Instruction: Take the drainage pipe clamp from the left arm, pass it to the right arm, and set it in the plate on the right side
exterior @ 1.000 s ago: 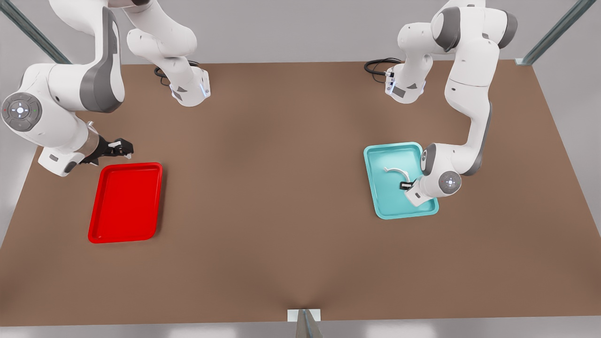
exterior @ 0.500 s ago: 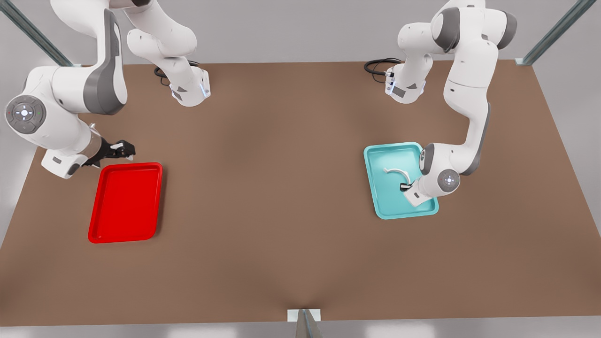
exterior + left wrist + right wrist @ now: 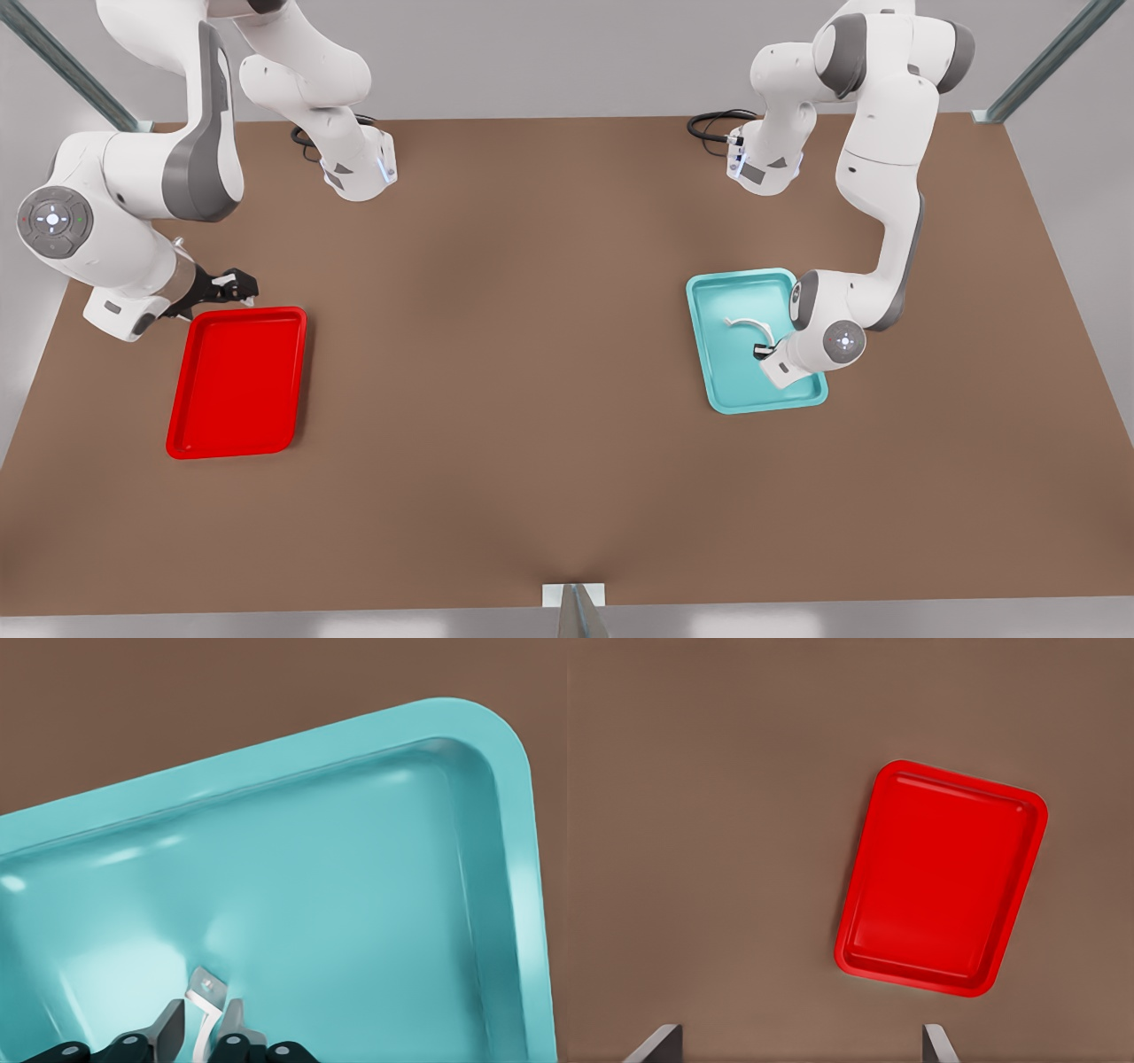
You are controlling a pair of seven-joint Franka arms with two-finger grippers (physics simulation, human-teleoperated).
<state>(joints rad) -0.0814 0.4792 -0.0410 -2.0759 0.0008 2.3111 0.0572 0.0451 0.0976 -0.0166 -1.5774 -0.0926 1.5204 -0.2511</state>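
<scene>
The drainage pipe clamp (image 3: pixel 749 325), a thin white half-ring, lies in the teal tray (image 3: pixel 735 390) at the front view's right. My left gripper (image 3: pixel 762 352) is down over the clamp's near end. In the left wrist view its fingers (image 3: pixel 168 1028) stand on either side of the clamp's tab (image 3: pixel 205 992), open, with a gap on one side. The red plate (image 3: pixel 237 381) lies at the front view's left. My right gripper (image 3: pixel 235 283) hovers open just beyond the plate's far edge with nothing in it. From its wrist camera the plate (image 3: pixel 939 877) shows ahead of the spread fingertips (image 3: pixel 656 1043).
The brown table (image 3: pixel 532 354) spreads wide between the two trays. Both arm bases and a black cable (image 3: pixel 713 124) sit at the far edge. Metal frame posts stand at the corners and at the near edge's middle.
My left wrist has sunk slightly onto the clamp's end. The right arm has shifted a little toward the front view's right, its gripper staying by the plate's far edge.
</scene>
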